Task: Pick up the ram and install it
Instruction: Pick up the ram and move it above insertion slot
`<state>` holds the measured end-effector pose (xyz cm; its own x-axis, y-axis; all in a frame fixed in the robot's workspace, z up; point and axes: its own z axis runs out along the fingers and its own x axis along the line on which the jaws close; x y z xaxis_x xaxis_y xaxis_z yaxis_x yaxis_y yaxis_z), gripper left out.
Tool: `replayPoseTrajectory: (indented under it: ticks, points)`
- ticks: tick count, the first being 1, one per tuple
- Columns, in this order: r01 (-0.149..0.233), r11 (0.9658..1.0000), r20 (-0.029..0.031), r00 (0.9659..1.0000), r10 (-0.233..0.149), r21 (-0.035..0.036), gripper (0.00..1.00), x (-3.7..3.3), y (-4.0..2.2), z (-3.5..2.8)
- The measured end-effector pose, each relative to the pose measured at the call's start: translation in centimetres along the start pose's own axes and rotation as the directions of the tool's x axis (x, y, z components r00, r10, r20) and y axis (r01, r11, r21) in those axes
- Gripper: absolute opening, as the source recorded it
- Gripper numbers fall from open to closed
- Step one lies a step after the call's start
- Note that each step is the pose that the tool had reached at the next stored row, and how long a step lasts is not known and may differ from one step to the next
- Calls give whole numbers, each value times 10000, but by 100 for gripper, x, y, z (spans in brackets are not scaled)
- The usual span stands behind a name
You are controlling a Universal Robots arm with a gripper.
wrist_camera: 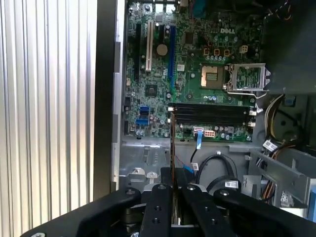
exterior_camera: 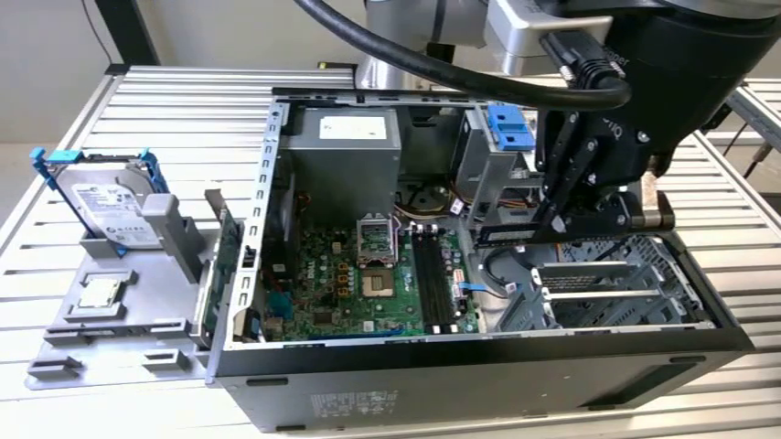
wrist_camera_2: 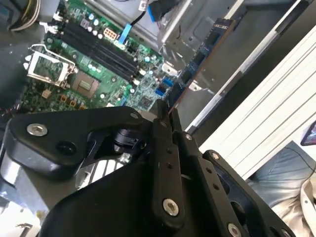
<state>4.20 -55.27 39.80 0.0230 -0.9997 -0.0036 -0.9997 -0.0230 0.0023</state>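
Note:
My gripper (exterior_camera: 555,227) is shut on the ram (exterior_camera: 518,235), a long dark stick held level above the open computer case. It hangs over the metal bay to the exterior view's right of the motherboard. In the second wrist view the ram (wrist_camera_2: 197,59) juts out from the gripper (wrist_camera_2: 168,116), dark blue-green along its length. In the first wrist view I see the ram (wrist_camera: 172,143) edge-on, rising from the gripper (wrist_camera: 174,185) toward the black memory slots (wrist_camera: 210,113). Those memory slots (exterior_camera: 430,270) lie lower and to the exterior view's left of the stick, apart from it.
The motherboard (exterior_camera: 354,293) carries an open processor socket (exterior_camera: 376,249) beside the slots. A grey power supply (exterior_camera: 347,151) and loose cables (exterior_camera: 427,201) sit behind. Outside the case, a grey stand (exterior_camera: 123,311) holds a silver hard drive (exterior_camera: 116,210) and a small square chip (exterior_camera: 98,293).

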Motion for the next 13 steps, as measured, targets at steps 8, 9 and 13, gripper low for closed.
replayPoseTrajectory:
  ticks: [8,9,13]
  points:
    - [-1,10000,1,10000,1,0,0,1,-2,0]
    - [-1,10000,1,10000,1,0,0,1,-3,0]
    - [-1,10000,-1,10000,1,0,0,-26,-4,0]
